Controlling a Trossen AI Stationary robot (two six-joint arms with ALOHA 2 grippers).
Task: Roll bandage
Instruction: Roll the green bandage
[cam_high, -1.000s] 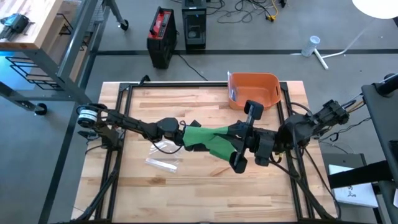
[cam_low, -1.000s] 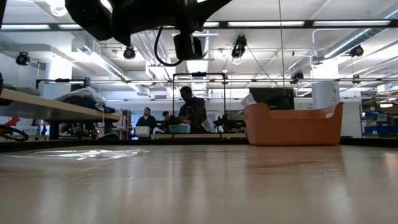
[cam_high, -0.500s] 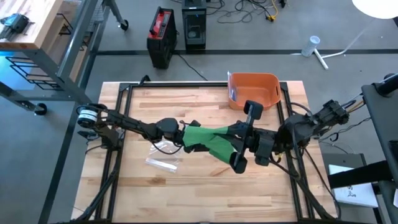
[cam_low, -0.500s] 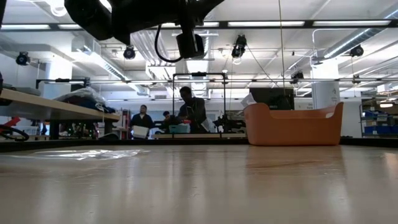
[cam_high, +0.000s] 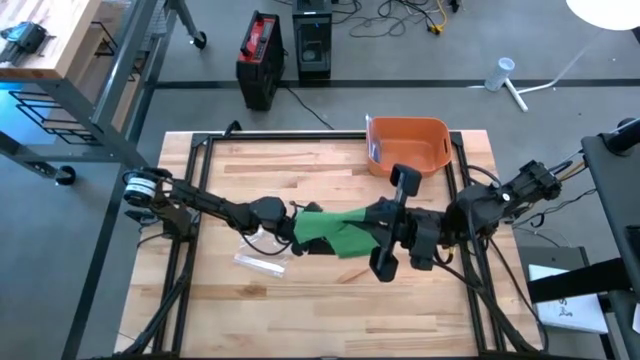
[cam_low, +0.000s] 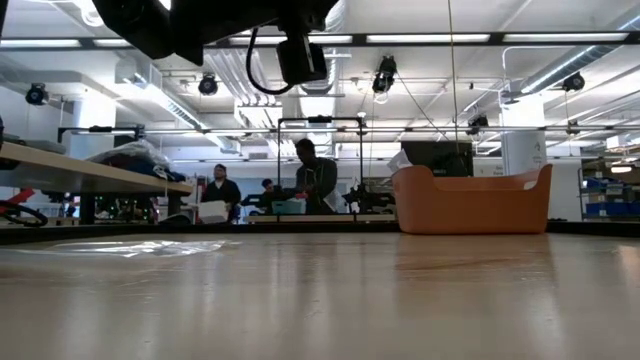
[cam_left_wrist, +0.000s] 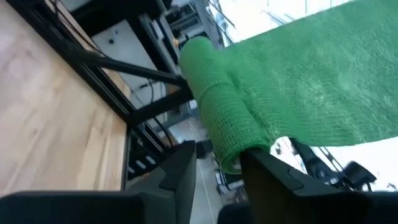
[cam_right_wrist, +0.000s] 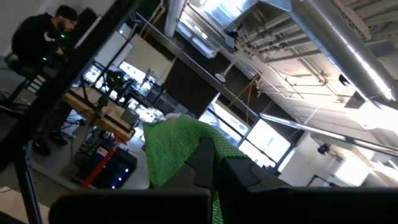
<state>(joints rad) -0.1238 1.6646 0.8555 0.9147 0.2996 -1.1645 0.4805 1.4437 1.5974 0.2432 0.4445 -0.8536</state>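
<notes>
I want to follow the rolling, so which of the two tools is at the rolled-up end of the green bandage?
The left tool: the rolled end of the green bandage sits at its fingers, while the right tool pinches the flat loose end.

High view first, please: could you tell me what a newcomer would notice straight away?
A bright green bandage is stretched above the table's middle between the left claw and the right claw, partly rolled at the left end. An orange bin sits at the table's far edge.
</notes>
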